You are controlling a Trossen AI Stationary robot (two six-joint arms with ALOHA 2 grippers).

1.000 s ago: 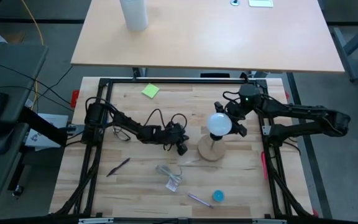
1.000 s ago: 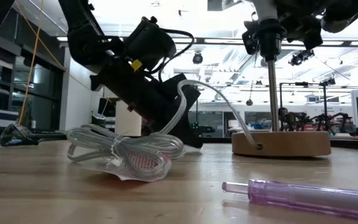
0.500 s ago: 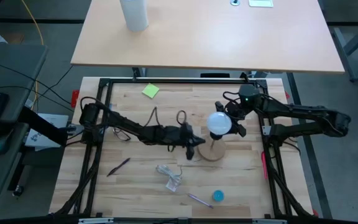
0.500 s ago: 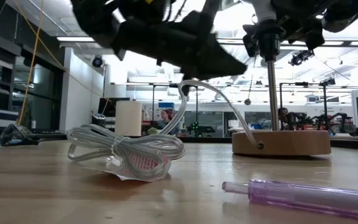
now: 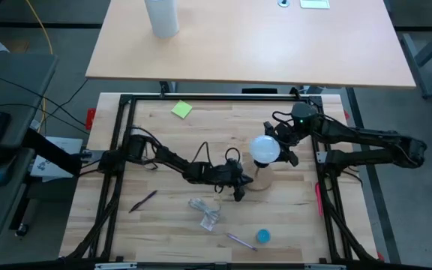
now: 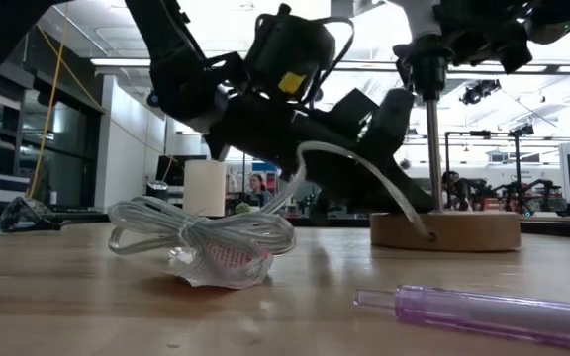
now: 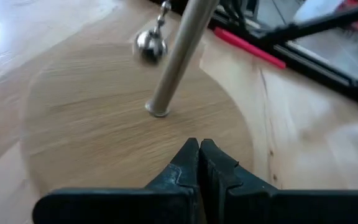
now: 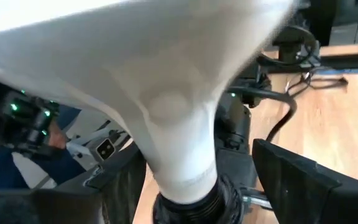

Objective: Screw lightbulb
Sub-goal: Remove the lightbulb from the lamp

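Reaching low across the table, your left gripper (image 7: 199, 163) presses clenched onto the wooden base (image 7: 92, 124); your right gripper (image 5: 282, 147) is held part open around the lightbulb (image 5: 265, 149) atop its socket (image 8: 185, 202).

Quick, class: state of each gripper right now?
Left gripper: closed, empty, over the wooden lamp base.
Right gripper: part open around the lightbulb, not gripping it.

The lightbulb (image 5: 265, 149) sits atop the lamp stand (image 5: 257, 182), right of table centre. The left gripper (image 5: 240, 184) presses at the stand's nine o'clock; the right gripper (image 5: 282, 144) flanks the bulb at three.
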